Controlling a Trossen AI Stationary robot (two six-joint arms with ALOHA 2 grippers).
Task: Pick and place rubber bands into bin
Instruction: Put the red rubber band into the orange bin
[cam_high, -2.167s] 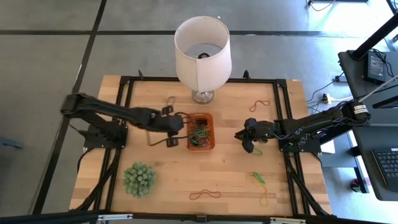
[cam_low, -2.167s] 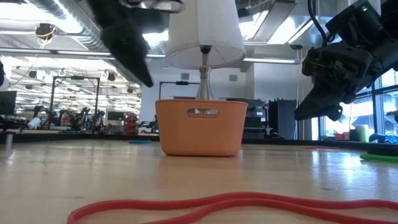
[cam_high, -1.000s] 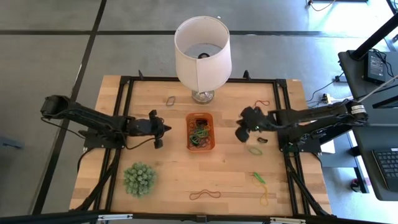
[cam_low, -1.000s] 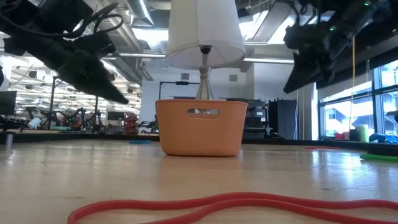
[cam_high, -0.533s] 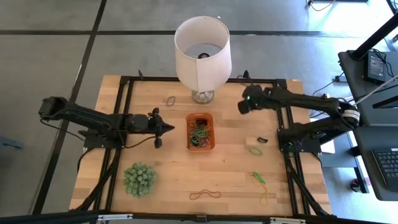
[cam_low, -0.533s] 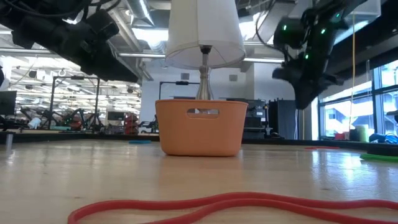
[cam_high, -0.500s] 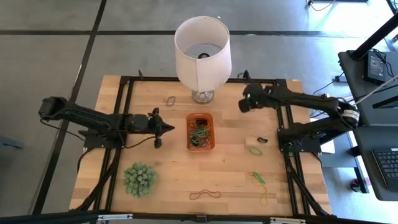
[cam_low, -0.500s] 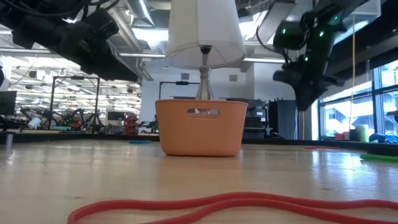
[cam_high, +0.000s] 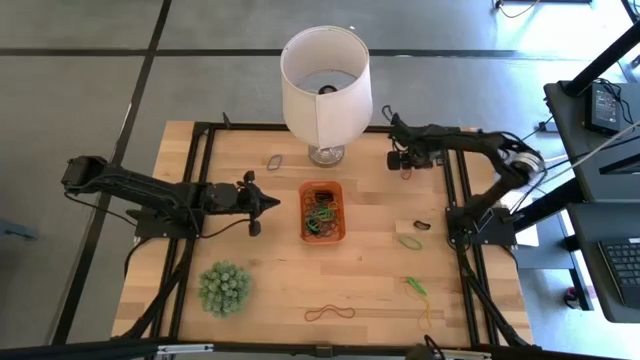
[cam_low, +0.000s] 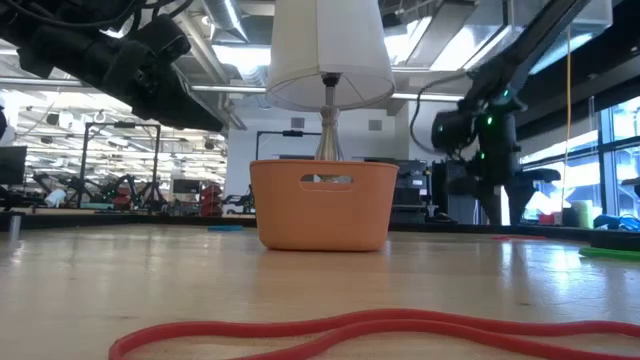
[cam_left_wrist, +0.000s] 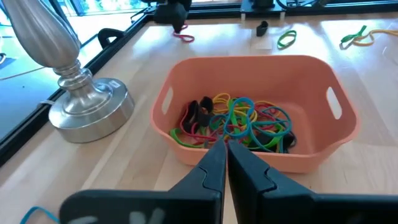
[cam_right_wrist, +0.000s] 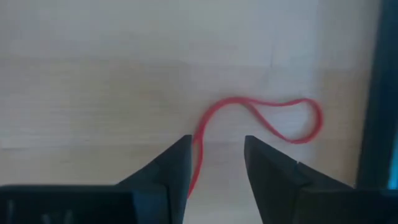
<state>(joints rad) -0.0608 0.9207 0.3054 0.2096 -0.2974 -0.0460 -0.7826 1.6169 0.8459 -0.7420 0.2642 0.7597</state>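
Observation:
The orange bin (cam_high: 322, 211) sits mid-table with several coloured rubber bands (cam_left_wrist: 242, 121) inside. My left gripper (cam_high: 272, 203) hovers shut just left of the bin, its tips (cam_left_wrist: 225, 148) pointing at the bin's near wall. My right gripper (cam_high: 405, 162) is at the far right of the table, pointing down, open. Its fingers stand over one end of a red rubber band (cam_right_wrist: 261, 118) that lies flat on the wood. Loose bands also lie on the table: blue (cam_high: 274, 160), black (cam_high: 421, 225), green (cam_high: 409, 241) and red-brown (cam_high: 330, 312).
A white lamp (cam_high: 325, 85) stands on its metal foot (cam_left_wrist: 87, 109) at the far edge behind the bin. A spiky green ball plant (cam_high: 224, 288) sits near the front left. A green-and-yellow band (cam_high: 416, 286) and a yellow one (cam_high: 428, 315) lie front right.
My right gripper has swung from beside the bin's right side toward the table's far edge, tipping from a slant to pointing down, and has sunk over the red band. The bands and the bin have stayed where they were.

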